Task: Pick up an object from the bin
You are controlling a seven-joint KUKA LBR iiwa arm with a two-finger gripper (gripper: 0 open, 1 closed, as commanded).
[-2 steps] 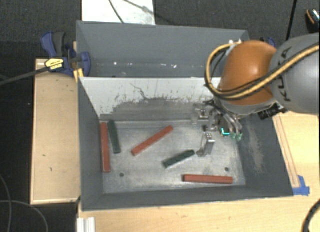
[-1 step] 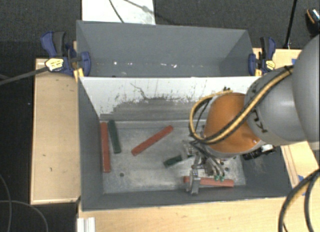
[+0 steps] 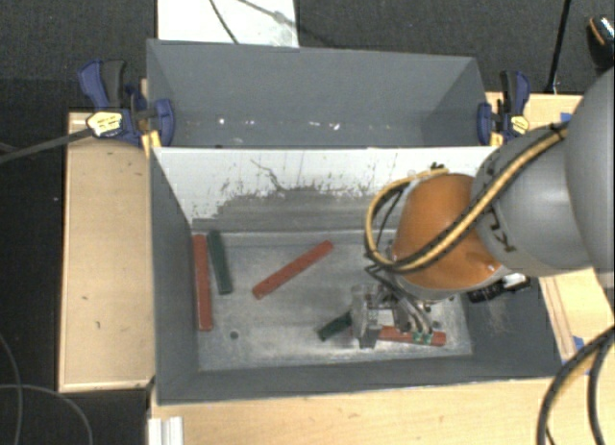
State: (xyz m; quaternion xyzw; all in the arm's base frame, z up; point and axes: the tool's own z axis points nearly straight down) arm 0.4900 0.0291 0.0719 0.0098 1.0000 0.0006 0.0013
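My gripper (image 3: 377,330) reaches down to the bin floor near the front right, below the orange cover. A small dark green block (image 3: 333,327) lies just to its left, touching or nearly touching a finger. A short red stick with a green end (image 3: 415,337) lies on the floor just right of the fingertips. Whether anything sits between the fingers cannot be made out.
A long red-orange stick (image 3: 292,269) lies diagonally in the middle of the bin. Along the left wall lie a long red stick (image 3: 203,281) and a dark green stick (image 3: 220,262), side by side. The arm covers the bin's right part.
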